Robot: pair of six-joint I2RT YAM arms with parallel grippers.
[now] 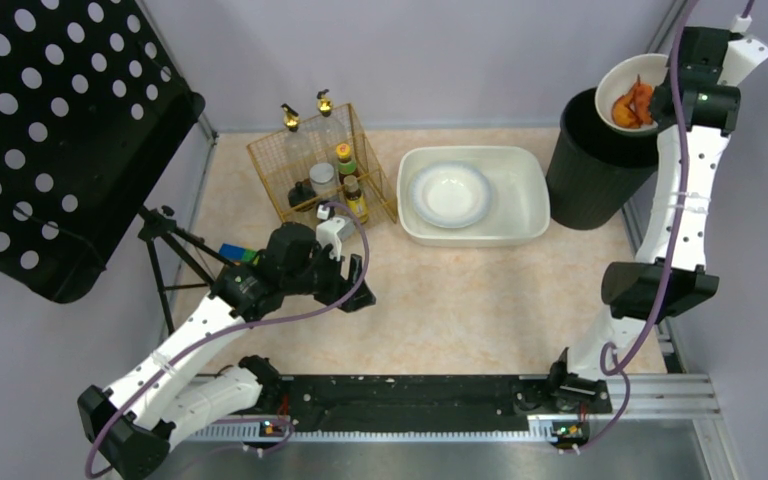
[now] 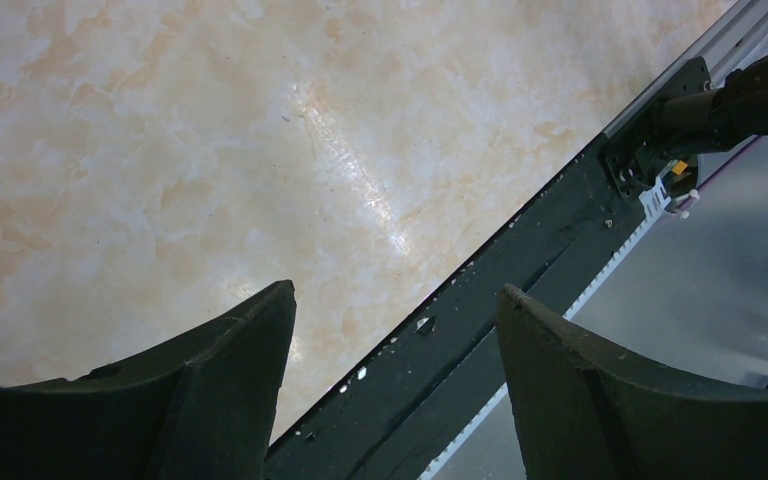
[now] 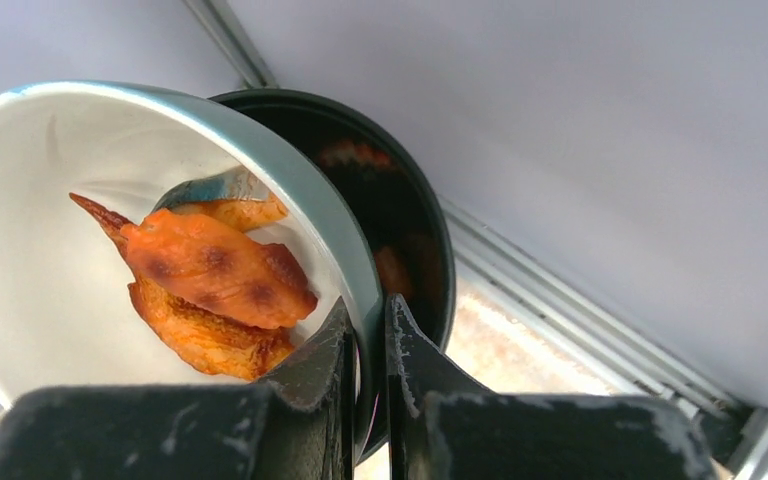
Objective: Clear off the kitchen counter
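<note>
Bowl (image 1: pixel 620 78) in the upper right of the frame is tipped over the black bin (image 1: pixel 592 170), with orange food pieces (image 3: pixel 210 270) inside. Your right tool (image 3: pixel 368 312) is clamped tight on its rim. Your left tool (image 2: pixel 395 290) hangs open and empty at lower left of centre, above the tabletop (image 1: pixel 460 300), which fills the middle of the frame.

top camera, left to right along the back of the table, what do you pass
black perforated panel → wire basket of bottles → white tub → black bin
</note>
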